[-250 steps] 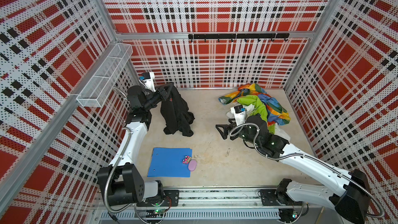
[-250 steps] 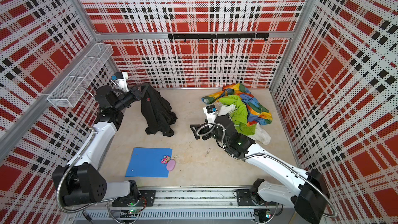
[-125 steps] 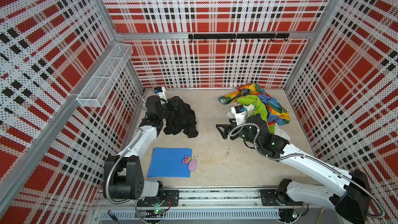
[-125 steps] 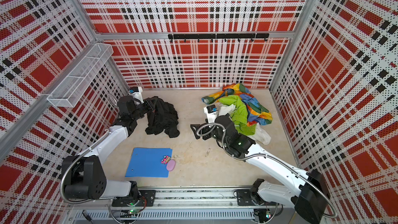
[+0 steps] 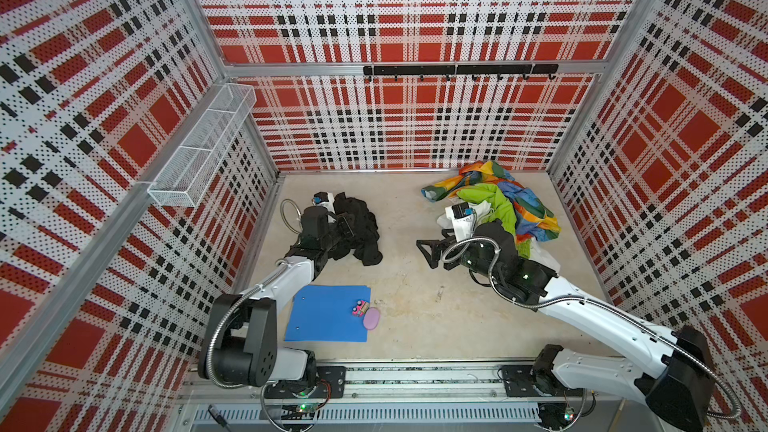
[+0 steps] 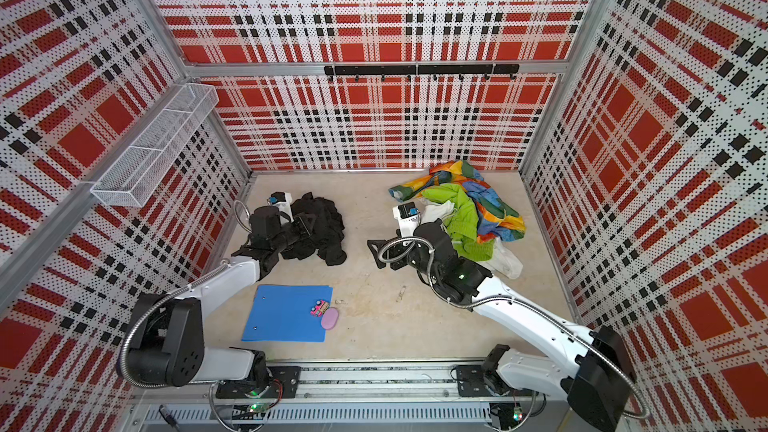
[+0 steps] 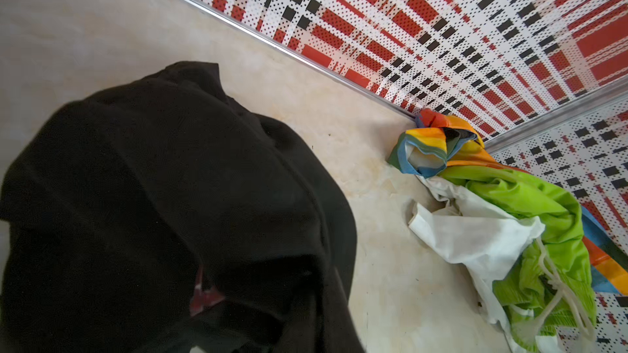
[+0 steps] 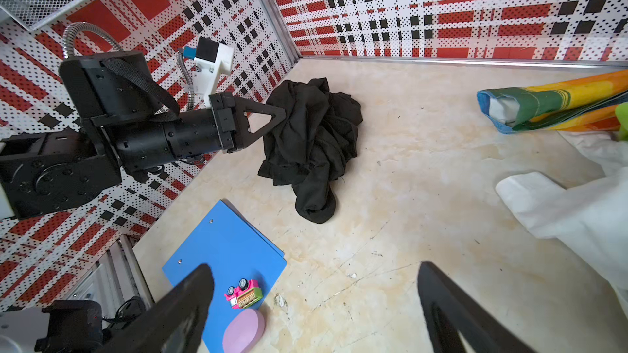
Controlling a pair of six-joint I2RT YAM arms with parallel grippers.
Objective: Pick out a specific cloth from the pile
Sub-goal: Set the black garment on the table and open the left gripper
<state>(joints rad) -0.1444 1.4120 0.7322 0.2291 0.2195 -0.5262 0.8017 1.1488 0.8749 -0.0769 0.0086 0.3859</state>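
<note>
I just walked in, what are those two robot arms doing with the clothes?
The left arm has its jaws shut on the big plain black fabric cloth, bunched on the beige floor apart from the heap of rainbow, lime green and white cloths. The right arm hangs beside that heap, jaws wide open and empty.

A blue folder (image 5: 328,313) lies on the floor (image 5: 419,305), a pink toy car (image 5: 360,308) and a lilac oval (image 5: 371,318) at its corner.
</note>
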